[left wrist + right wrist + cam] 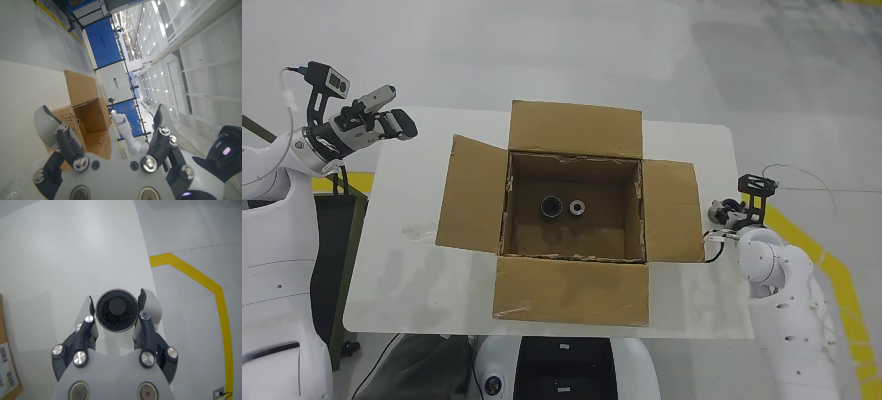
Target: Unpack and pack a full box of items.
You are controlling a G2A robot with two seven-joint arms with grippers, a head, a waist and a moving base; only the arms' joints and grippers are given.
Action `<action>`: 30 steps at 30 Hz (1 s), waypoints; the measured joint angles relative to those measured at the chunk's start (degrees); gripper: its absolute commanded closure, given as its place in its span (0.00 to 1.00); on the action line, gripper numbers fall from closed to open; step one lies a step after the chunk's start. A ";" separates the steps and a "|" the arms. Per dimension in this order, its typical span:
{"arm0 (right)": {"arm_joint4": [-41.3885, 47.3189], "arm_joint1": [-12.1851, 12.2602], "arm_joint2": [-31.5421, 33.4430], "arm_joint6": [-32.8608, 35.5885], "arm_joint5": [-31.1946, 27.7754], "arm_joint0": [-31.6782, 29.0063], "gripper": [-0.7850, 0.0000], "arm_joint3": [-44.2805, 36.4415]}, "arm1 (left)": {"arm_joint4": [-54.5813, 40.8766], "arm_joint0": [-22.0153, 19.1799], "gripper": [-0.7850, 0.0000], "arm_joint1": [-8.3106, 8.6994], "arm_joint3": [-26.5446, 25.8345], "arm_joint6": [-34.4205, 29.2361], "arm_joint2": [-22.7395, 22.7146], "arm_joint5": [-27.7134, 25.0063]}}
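An open cardboard box with its four flaps folded out stands in the middle of the white table. On its floor lie a small black cylinder and a small grey ring-like part. My right gripper is closing around a black cylindrical item, standing on the table near its right edge beside the box's right flap. In the top view this gripper sits at the right. My left gripper is open and holds nothing, raised off the table's far left corner, facing the box.
The table's right edge runs close by the right gripper, with yellow floor tape beyond it. A dark green object stands against the table's left side. Crumpled plastic lies below the front edge.
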 measured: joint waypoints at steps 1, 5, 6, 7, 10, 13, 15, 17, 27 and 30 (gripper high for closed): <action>-0.02 0.01 -0.01 0.05 -0.01 0.00 0.60 -0.03 | 0.00 0.00 0.00 0.00 0.00 0.00 0.00 0.00; -0.13 0.09 0.08 0.45 -0.11 -0.15 0.67 -0.64 | 0.00 0.00 0.00 0.00 0.00 0.00 0.00 0.00; -0.21 0.11 0.11 0.53 -0.14 -0.25 0.69 -0.94 | 0.00 0.00 0.00 0.00 0.00 0.00 0.00 0.00; -0.27 0.13 0.16 0.57 -0.14 -0.39 0.71 -1.30 | 0.00 0.00 0.00 0.00 0.00 0.00 0.00 0.00; -0.27 0.20 0.41 0.64 -0.19 -1.03 0.79 -2.80 | 0.00 0.00 0.00 0.00 0.00 0.00 0.00 0.00; -0.26 0.28 0.74 0.69 -0.30 -1.80 0.83 -4.47 | 0.00 0.00 0.00 0.00 0.00 0.00 0.00 0.00; -0.16 0.33 1.06 0.67 -0.40 -2.35 0.90 -5.69 | 0.00 0.00 0.00 0.00 0.00 0.00 0.00 0.00; 0.15 0.38 1.41 0.57 -0.64 -2.95 0.95 -6.98 | 0.00 0.00 0.00 0.00 0.00 0.00 0.00 0.00; -0.40 0.69 3.15 0.32 -0.90 -6.06 0.96 -13.41 | 0.00 0.00 0.00 0.00 0.00 0.00 0.00 0.00; -0.14 0.75 3.98 -0.19 -0.85 -7.29 0.99 -15.75 | 0.00 0.00 0.00 0.00 0.00 0.00 0.00 0.00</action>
